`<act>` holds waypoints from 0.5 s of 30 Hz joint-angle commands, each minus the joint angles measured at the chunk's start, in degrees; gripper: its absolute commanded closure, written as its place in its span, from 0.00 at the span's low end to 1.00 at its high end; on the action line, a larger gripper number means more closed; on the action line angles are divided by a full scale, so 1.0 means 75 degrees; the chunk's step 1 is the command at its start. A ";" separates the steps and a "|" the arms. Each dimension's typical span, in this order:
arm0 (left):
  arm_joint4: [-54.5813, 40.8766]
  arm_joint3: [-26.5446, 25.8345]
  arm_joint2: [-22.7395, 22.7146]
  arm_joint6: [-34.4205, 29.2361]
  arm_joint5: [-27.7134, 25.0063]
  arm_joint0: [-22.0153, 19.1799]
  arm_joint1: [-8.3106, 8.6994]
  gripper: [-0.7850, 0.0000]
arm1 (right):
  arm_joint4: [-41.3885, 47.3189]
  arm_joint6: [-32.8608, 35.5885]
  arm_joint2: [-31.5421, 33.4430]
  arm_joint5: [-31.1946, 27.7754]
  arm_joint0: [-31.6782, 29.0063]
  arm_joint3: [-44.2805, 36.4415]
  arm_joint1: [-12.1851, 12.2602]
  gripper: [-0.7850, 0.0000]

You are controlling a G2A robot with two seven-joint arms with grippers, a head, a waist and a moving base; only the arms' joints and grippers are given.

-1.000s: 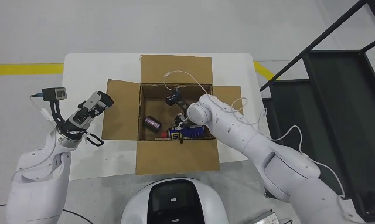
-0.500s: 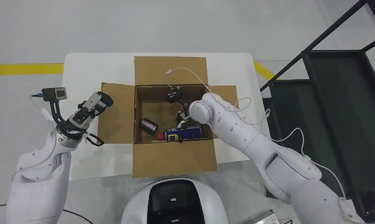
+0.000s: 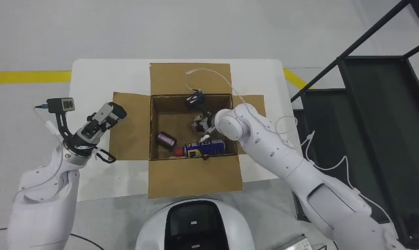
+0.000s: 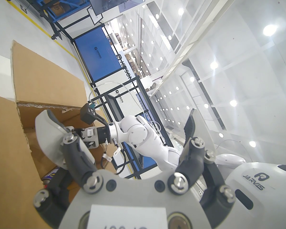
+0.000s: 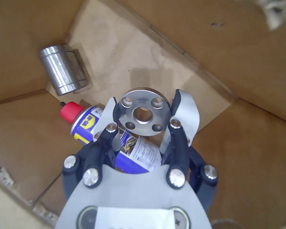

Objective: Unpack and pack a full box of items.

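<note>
An open cardboard box (image 3: 195,173) stands mid-table with its flaps spread. Inside it my right gripper (image 5: 143,110) is shut on a round steel flange (image 5: 143,115) with several holes, held above the box floor; the same right gripper (image 3: 201,124) sits mid-box in the top view. Below it lies a blue spray can (image 5: 84,126) with a red cap, which is the spray can (image 3: 204,147) along the near wall. A steel cylinder (image 5: 63,72) lies in a corner, seen from above as the cylinder (image 3: 166,140). My left gripper (image 3: 111,112) hangs open and empty beside the box's left flap.
The white table (image 3: 91,73) is bare to the left and behind the box. A black stair frame (image 3: 366,73) stands off the table's right side. A white cable (image 3: 209,73) loops over the box's far flap.
The box slid slightly to the left. My right gripper rose with the flange in it. The left arm stayed put.
</note>
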 commanded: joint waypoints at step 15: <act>0.0000 0.0000 0.0000 0.0000 0.0000 0.0000 0.0000 0.00 | -0.0130 -0.0139 0.1305 -0.0660 -0.1340 -0.2096 0.0467 1.00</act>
